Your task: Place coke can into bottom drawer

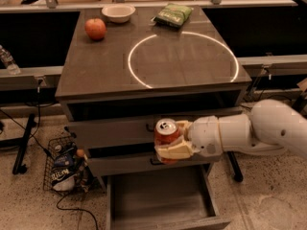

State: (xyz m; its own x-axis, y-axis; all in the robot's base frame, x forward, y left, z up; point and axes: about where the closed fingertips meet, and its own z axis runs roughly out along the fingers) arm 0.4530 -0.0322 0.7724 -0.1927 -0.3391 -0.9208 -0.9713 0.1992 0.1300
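At frame centre, your gripper (pixel 170 143) clamps the coke can (pixel 166 130); the bottom drawer (pixel 158 202) stands open below, grey floor showing.

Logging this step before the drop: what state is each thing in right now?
gripper: fingers shut on the coke can, in front of the middle drawer
coke can: upright, held above the bottom drawer
bottom drawer: pulled open, floor bare
top drawer: pushed in
middle drawer: pushed in
bowl: upright
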